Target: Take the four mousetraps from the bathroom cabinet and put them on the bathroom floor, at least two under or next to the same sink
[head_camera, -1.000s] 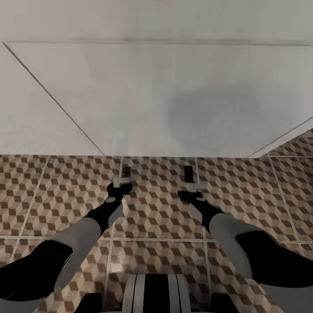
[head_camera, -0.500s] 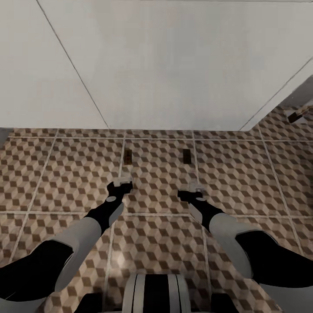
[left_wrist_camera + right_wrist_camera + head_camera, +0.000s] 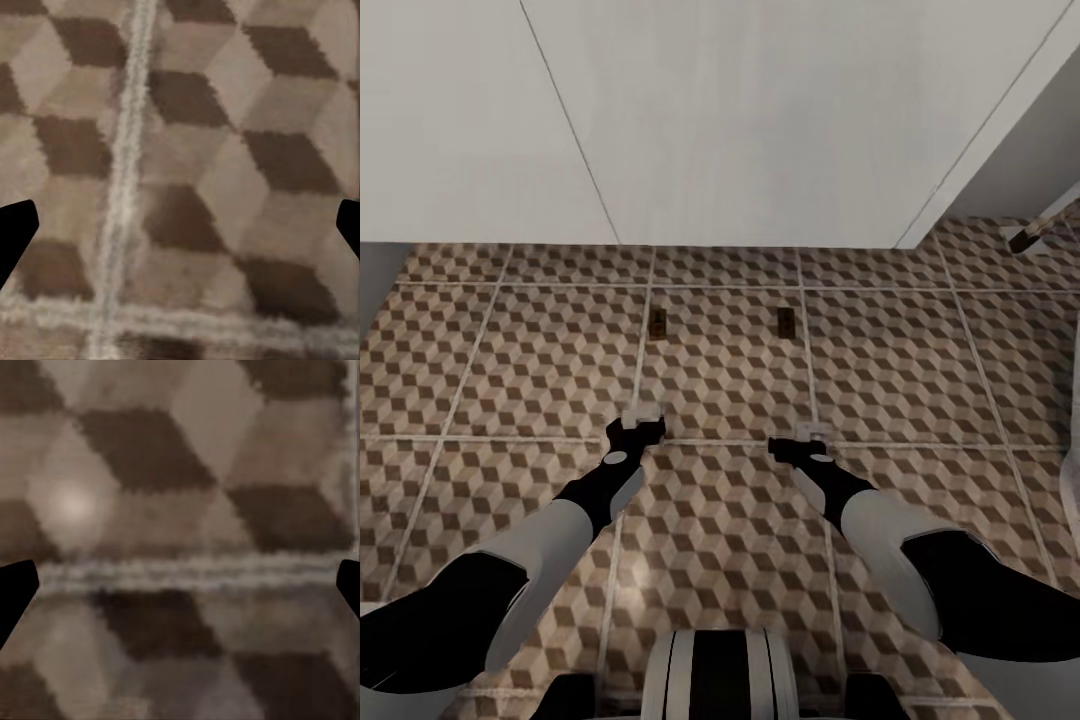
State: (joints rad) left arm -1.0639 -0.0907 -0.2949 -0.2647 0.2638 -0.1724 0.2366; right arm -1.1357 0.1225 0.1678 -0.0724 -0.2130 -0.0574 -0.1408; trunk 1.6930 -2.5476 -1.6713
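Two mousetraps (image 3: 658, 323) (image 3: 786, 321) lie mid-frame on the bathroom floor (image 3: 510, 350); both claws, left (image 3: 637, 423) and right (image 3: 800, 441), wide and empty, should return carefully for more.

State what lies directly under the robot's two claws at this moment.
Bare cube-patterned bathroom floor lies under both the left claw and right claw. Two small dark objects lie on the tiles further ahead, too small to identify.

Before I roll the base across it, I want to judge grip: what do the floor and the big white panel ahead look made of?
The bathroom floor looks like matte ceramic tile: a printed brown, beige and white cube pattern split by pale grout lines. The white panel looks like smooth painted or laminated board, plain with thin seams; its real material can't be told.
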